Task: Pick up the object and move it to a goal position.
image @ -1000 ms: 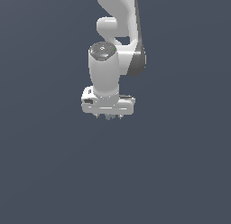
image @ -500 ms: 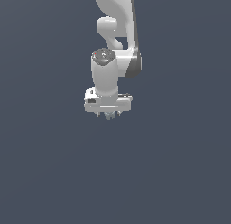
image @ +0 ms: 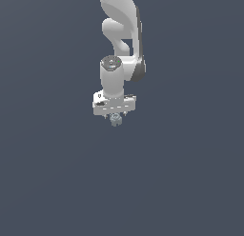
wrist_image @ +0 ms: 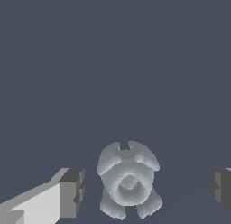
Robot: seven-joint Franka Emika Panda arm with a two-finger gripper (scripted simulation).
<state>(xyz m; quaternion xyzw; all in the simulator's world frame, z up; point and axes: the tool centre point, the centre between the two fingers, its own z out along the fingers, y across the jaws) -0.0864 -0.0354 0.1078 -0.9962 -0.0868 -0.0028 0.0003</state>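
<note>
The object (wrist_image: 128,180) is a small pale blue-grey lumpy item with a round hub in its middle. In the wrist view it lies between my two fingers (wrist_image: 70,193), with a gap on each side. In the exterior view the object (image: 115,119) shows just under the white hand, partly hidden by it. My gripper (image: 115,118) hangs from the white arm (image: 119,35), pointing down, and is open around the object without touching it.
A plain dark grey-blue surface (image: 57,173) fills both views. Nothing else shows on it.
The arm has moved away from the exterior view's camera and turned a little. The object now shows under the hand.
</note>
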